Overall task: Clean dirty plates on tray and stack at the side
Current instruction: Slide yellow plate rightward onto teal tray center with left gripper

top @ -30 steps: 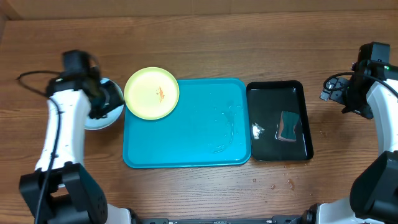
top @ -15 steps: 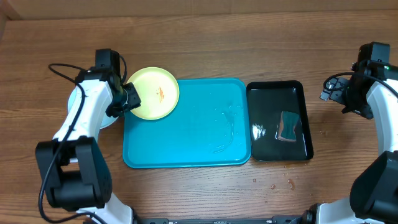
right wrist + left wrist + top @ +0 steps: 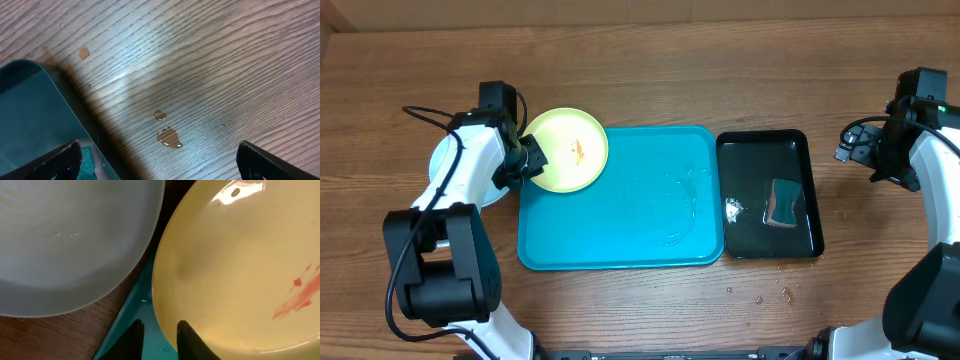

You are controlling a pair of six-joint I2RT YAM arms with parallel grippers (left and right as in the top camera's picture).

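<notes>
The yellow-green plate (image 3: pixel 570 148) lies on the far left corner of the turquoise tray (image 3: pixel 620 215), with an orange-red smear near its middle (image 3: pixel 295 297). A pale blue-white plate (image 3: pixel 485 197) lies on the table left of the tray, partly under my left arm; I cannot tell whether another plate lies beneath it. My left gripper (image 3: pixel 532 160) is at the yellow-green plate's left rim. Its fingers (image 3: pixel 160 340) are a narrow gap apart, with tray showing between them and one finger at the rim. My right gripper (image 3: pixel 868 150) is wide open and empty over bare table (image 3: pixel 160 160).
A black tray (image 3: pixel 770 240) holding a green sponge (image 3: pixel 785 203) stands right of the turquoise tray. Water drops lie on the wood (image 3: pixel 169 137) beside the black tray's edge (image 3: pixel 30 105) and near the front (image 3: pixel 760 295). Wet streaks show on the turquoise tray.
My left arm has come down at the yellow-green plate's left rim. The right arm has not moved.
</notes>
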